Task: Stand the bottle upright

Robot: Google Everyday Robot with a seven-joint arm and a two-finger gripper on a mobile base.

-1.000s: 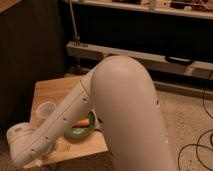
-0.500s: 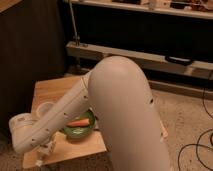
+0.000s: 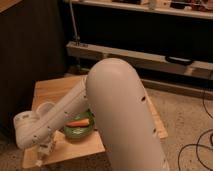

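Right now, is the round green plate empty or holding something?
Holding something: an orange carrot-like piece lies in the round green plate. The claw hovers at the wooden table's near-left corner.

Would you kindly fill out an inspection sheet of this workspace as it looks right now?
Surface: wooden table, largely hidden by the robot's white arm.
Job's things: bottle partly in view, lying at the table's front left corner.
Clutter: green plate near the table's front edge, with an orange item lying in it.
Grippers: hand low over the table's front left corner, open, nothing seen in it; mostly hidden by the wrist.
Cables: dark cables loose on the floor at right.
Surroundings: long shelf behind the table, dark panel at left, speckled floor.
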